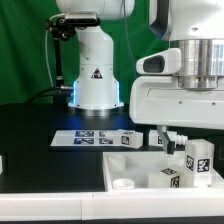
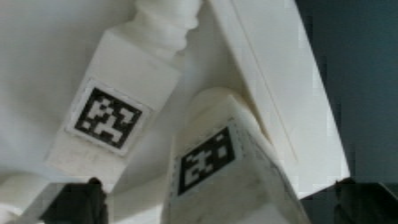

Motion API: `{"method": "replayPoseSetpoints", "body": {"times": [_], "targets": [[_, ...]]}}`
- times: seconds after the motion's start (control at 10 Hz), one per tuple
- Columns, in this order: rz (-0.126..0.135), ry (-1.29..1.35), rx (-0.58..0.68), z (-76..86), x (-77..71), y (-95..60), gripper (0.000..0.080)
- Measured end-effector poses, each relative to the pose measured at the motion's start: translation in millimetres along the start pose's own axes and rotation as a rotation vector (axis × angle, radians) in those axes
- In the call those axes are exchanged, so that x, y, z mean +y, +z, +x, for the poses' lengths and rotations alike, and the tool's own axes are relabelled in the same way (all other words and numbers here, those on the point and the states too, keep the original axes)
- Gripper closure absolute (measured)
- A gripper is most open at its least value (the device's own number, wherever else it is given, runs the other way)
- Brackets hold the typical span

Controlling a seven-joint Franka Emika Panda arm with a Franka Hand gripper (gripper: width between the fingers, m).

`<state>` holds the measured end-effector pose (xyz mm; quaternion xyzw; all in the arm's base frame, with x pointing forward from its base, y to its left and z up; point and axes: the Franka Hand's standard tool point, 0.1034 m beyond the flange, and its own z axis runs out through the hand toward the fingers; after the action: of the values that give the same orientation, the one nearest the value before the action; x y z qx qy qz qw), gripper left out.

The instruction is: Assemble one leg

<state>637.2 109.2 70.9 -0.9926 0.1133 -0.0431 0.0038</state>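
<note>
My gripper (image 1: 188,143) hangs over the right side of the large flat white panel (image 1: 135,165). In the wrist view a white leg (image 2: 169,130) with two black-and-white tags shows in the space between my dark fingertips (image 2: 79,203) and touches neither; its narrower end points away toward the panel (image 2: 36,90). In the exterior view this leg (image 1: 199,160) stands roughly upright under the hand, on the panel. The jaws are open.
Another leg (image 1: 171,178) lies on the panel beside the upright one, and two more (image 1: 129,140) (image 1: 160,136) lie at the panel's far edge. The marker board (image 1: 85,137) lies on the black table. The robot base (image 1: 97,70) stands behind.
</note>
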Motion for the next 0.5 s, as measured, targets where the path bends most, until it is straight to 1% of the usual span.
{"method": "replayPoseSetpoints", "body": {"times": [0.1, 0.2, 0.3, 0.4, 0.5], "targets": [[0.000, -0.138, -0.003, 1.1, -0.5, -0.1, 0.0151], [0.004, -0.203, -0.004, 0.6, -6.3, 1.1, 0.0151], [0.005, -0.196, 0.012, -3.1, -17.2, 1.3, 0.0151], [0.006, -0.192, 0.012, -3.7, -18.2, 1.5, 0.0151], [0.005, -0.189, 0.012, -2.9, -16.6, 1.5, 0.0272]]}}
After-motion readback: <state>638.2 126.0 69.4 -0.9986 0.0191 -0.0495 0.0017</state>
